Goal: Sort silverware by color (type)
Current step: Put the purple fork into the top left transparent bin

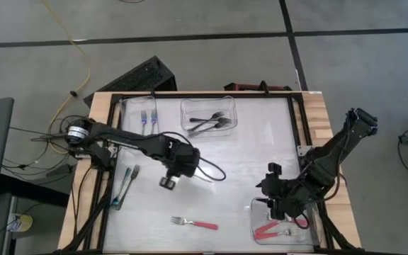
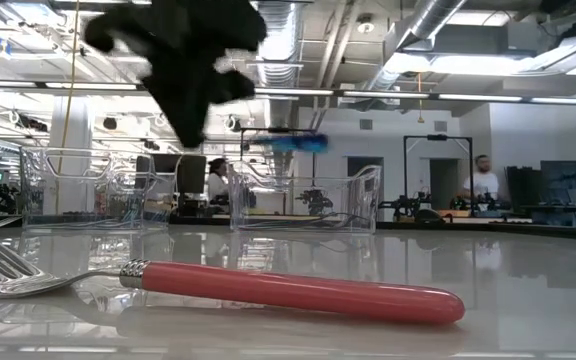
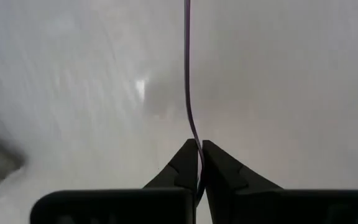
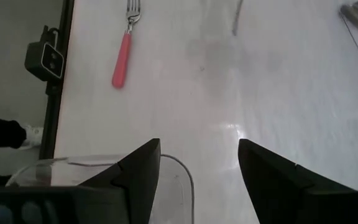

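My left gripper (image 1: 168, 183) hangs over the middle of the table, shut on a blue-purple fork (image 3: 188, 74) that the left wrist view shows edge-on as a thin line. The low view shows it as a blurred blue handle (image 2: 296, 143) beside the dark gripper (image 2: 193, 70). My right gripper (image 1: 273, 207) is open and empty above the near-right tub's rim (image 4: 104, 163); red forks (image 1: 266, 229) lie in that tub. One red fork (image 1: 194, 224) lies flat on the table near the front edge. One teal fork and one dark fork lie on the table at the left. My left gripper pinches the blue-purple fork between its two fingers (image 3: 182, 165), at one end (image 3: 197, 142). The fork runs roughly level from the fingertips, crosswise to them. It is lifted clear of the table.
A clear tub at the far middle (image 1: 209, 115) holds black forks. A second clear tub at the far left (image 2: 78, 190) holds blue forks (image 1: 148, 117). A cable (image 1: 214, 170) loops beside the left gripper. Bare table lies between the two arms.
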